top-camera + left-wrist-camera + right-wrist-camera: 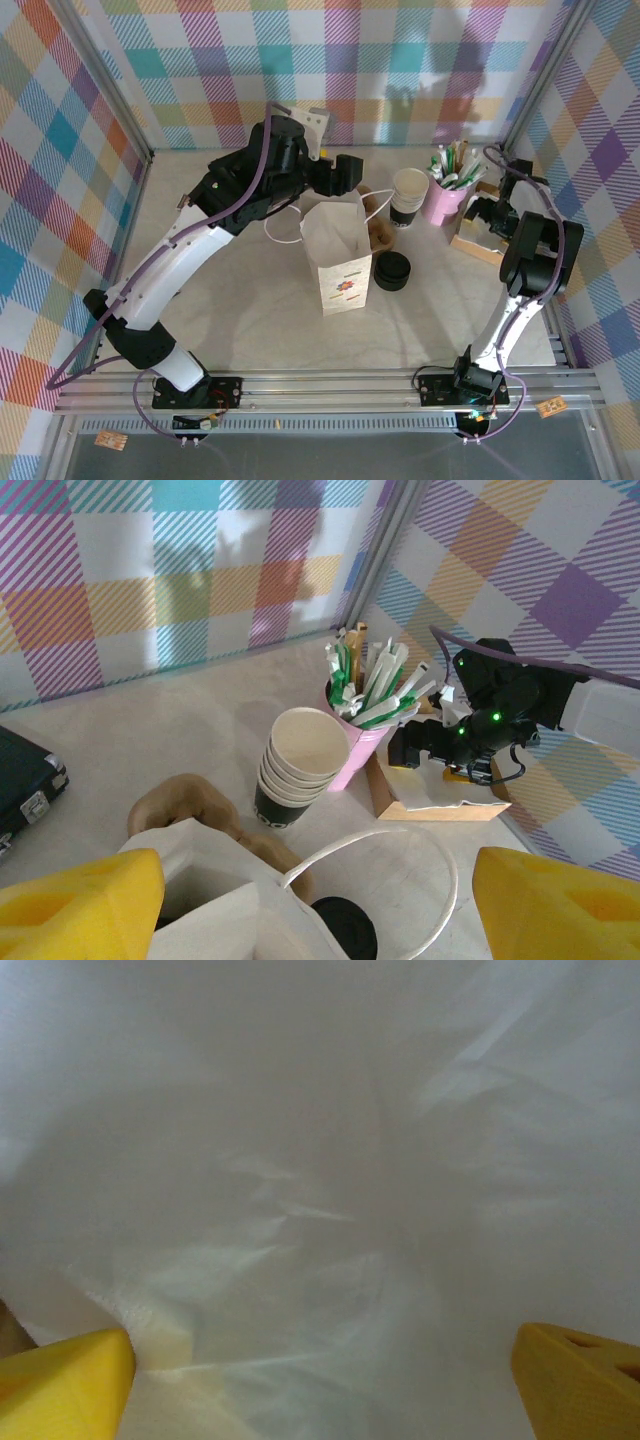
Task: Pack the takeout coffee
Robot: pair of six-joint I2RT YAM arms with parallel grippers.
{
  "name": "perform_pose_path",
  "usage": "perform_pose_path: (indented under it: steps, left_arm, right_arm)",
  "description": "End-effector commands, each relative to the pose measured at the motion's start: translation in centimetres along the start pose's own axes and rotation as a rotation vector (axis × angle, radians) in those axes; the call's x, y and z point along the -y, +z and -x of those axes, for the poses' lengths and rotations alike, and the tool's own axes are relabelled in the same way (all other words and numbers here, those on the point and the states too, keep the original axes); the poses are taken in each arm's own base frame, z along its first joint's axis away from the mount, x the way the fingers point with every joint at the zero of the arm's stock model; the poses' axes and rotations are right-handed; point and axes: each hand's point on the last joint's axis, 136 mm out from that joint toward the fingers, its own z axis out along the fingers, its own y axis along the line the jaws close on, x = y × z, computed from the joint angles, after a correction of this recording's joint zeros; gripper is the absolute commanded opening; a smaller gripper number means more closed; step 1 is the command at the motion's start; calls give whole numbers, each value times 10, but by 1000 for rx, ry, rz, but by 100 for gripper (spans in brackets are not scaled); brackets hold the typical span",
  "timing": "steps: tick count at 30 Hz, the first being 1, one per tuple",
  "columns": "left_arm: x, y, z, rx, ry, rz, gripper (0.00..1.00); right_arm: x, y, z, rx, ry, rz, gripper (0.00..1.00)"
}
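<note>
White paper fills the space in front of the right gripper (320,1375), so close that it goes soft and blurry. We think it is the napkins, but we cannot be sure. Its two yellow fingers (60,1385) peek in at the bottom corners, far apart, with nothing pinched between them.

From above we see the right arm (535,250) bent over a wooden tray (478,245) at the right side of the table (230,290). The arm hides most of the tray.

The left gripper (318,905) hangs over the open top of a white paper bag (338,262) in the middle of the table. Its fingers (80,905) are spread wide too, and they hold nothing. We see only their tips, cut off at the bottom edge. The bag's thin white handle (400,865) loops out to one side.

The paper coffee cup (303,755) stands behind the bag, not in it. It is cream on top with a black band, and it sits on top of a stack of cups just like it. It is empty and has no lid. Just beside it, touching or nearly so, is a pink cup (358,758) full of straws and sticks (375,685).

A low stack of black lids (392,271) sits to the right of the bag. The bag hides part of it from the left wrist.

Something brown and lumpy (185,800) pokes out behind the bag's top. We cannot tell what it is. A black box (25,780) is cut off at the left edge.
</note>
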Motion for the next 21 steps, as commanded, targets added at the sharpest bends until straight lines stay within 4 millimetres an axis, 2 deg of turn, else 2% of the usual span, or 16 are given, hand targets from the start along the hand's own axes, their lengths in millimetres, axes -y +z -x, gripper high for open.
perform_pose_path:
  steps: [1,5,12,17,21]
  left_arm:
    - [0,-5,2,5,17,15,81]
    - [-2,-3,2,5,16,25,81]
    - [-5,-4,4,17,4,41,81]
    - [-9,-7,3,33,-16,52,81]
    - [-10,-9,2,51,-40,49,81]
  right_arm:
    - [-4,1,11,6,13,29,89]
    - [-1,6,10,-18,32,39,64]
    - [-1,-8,17,7,30,71,29]
    - [0,-25,20,16,7,64,31]
    - [2,-31,20,26,-19,57,27]
